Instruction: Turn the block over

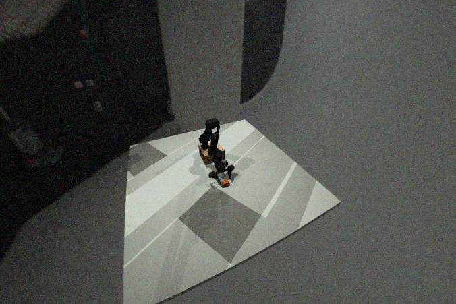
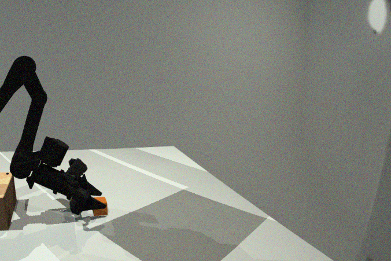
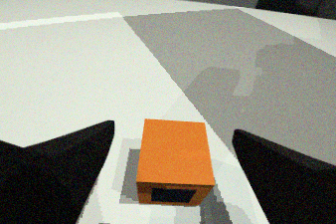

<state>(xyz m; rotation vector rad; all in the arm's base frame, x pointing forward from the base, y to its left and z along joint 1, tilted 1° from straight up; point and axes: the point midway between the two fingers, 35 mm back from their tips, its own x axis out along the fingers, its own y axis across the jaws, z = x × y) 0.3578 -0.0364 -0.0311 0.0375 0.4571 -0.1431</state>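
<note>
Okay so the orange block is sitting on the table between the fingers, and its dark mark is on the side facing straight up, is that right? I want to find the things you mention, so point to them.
Not quite: the dark mark (image 3: 173, 195) is on a side face, the one turned toward the gripper (image 3: 175, 131), while the top is plain orange. The wrist view shows this. The orange block (image 1: 224, 183) (image 2: 101, 210) (image 3: 175, 152) does sit on the table (image 1: 283, 189) (image 2: 132, 184) (image 3: 60, 76) between the fingers.

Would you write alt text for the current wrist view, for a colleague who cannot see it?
An orange cube-shaped block sits on a pale table between the spread black fingers of the open gripper, with gaps on both sides. A dark rectangular mark shows on the side facing the camera, and a plain orange face is on top.
</note>
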